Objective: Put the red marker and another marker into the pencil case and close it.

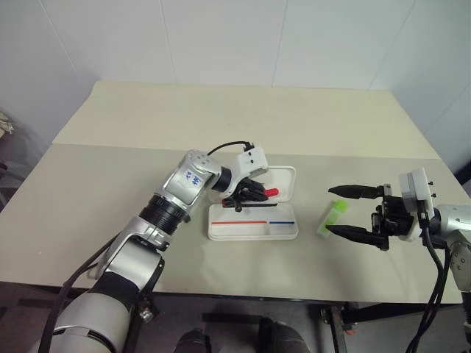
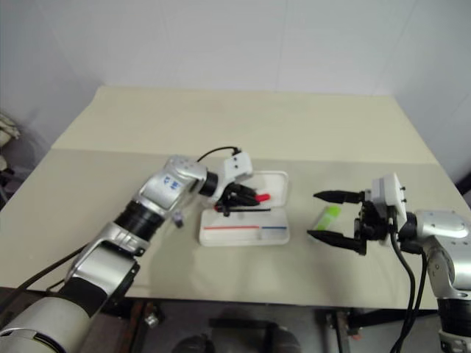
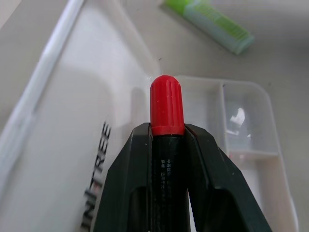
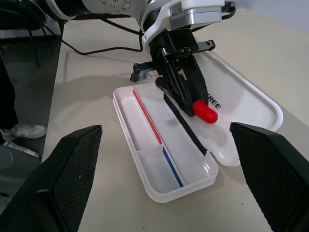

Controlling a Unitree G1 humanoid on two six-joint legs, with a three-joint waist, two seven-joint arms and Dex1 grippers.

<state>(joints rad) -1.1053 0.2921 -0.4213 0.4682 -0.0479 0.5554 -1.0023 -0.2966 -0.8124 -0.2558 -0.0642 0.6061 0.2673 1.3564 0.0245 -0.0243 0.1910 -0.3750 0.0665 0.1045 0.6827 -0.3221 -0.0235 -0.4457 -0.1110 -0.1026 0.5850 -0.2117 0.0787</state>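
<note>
Left eye view: a wide beige tabletop [image 1: 243,118] carries everything. Near its middle lies the white case [image 1: 252,230], flipped open, its lid [image 1: 283,180] flat on the far side and the tray nearer the robot, with red and blue stripes along the tray's divider and a black strip at the hinge. The left pincer [image 1: 254,193] reaches over the case from the left, clenched on the red marker [image 1: 271,193]; the red cap pokes out past the fingertips above the lid, near the hinge. In the left wrist view the black barrel sits squeezed between the two fingers [image 3: 128,183], with the cap free beyond them. The right pincer [image 1: 344,212] hangs to the right of the case, pointing toward it, its two fingers spread wide and grasping nothing. The green marker [image 1: 331,218] lies flat on the tabletop between those spread fingers, apart from the case.
</note>
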